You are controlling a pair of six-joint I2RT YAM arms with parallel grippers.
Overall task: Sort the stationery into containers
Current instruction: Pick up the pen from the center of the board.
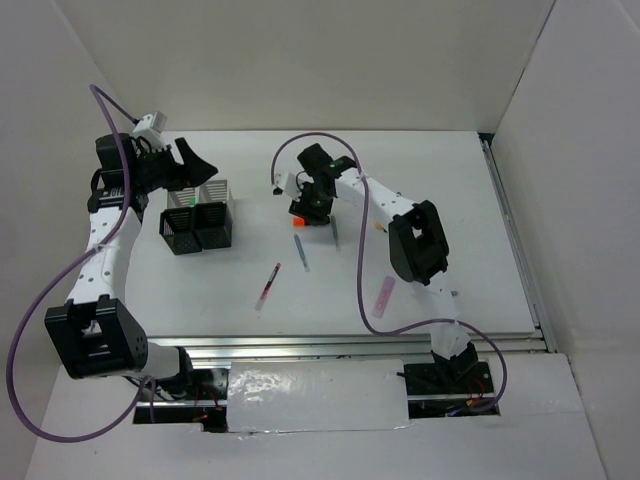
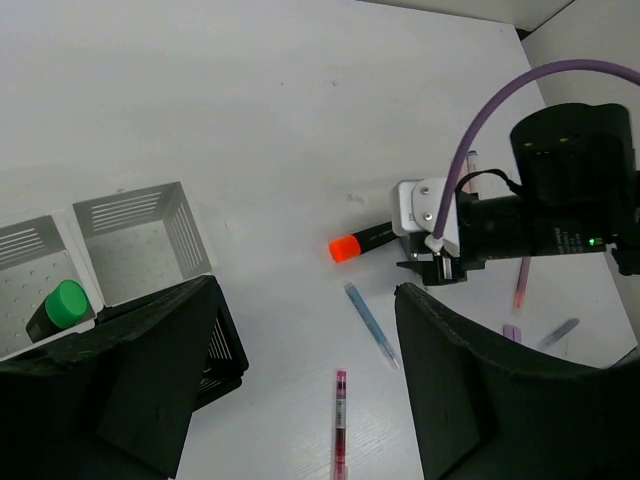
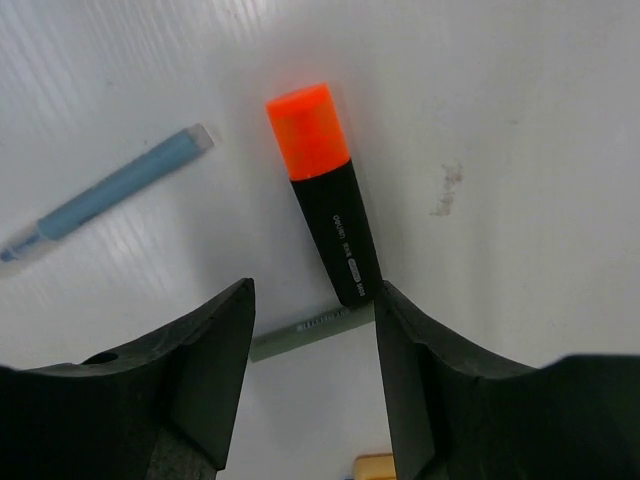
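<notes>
The containers [image 1: 198, 222] are a cluster of mesh cups at the left, two grey [image 2: 140, 240] and two black [image 2: 218, 345]. A green-capped marker [image 2: 62, 306] stands in one grey cup. My left gripper [image 1: 193, 168] [image 2: 305, 330] hangs open above the cups, holding nothing. An orange-black highlighter [image 1: 299, 218] [image 3: 325, 195] lies on the table. My right gripper [image 1: 312, 203] [image 3: 312, 300] is open just over its black end. A grey pen [image 3: 305, 333] lies across the gap between the fingers. A blue pen [image 1: 300, 252] [image 3: 110, 190] lies close by.
A red pen [image 1: 268, 285] [image 2: 340, 420] lies mid-table. A pink highlighter [image 1: 383, 297] rests near the right arm's elbow. Pink [image 2: 522, 285] and purple [image 2: 560, 331] pens lie beyond the right arm. White walls enclose the table on three sides.
</notes>
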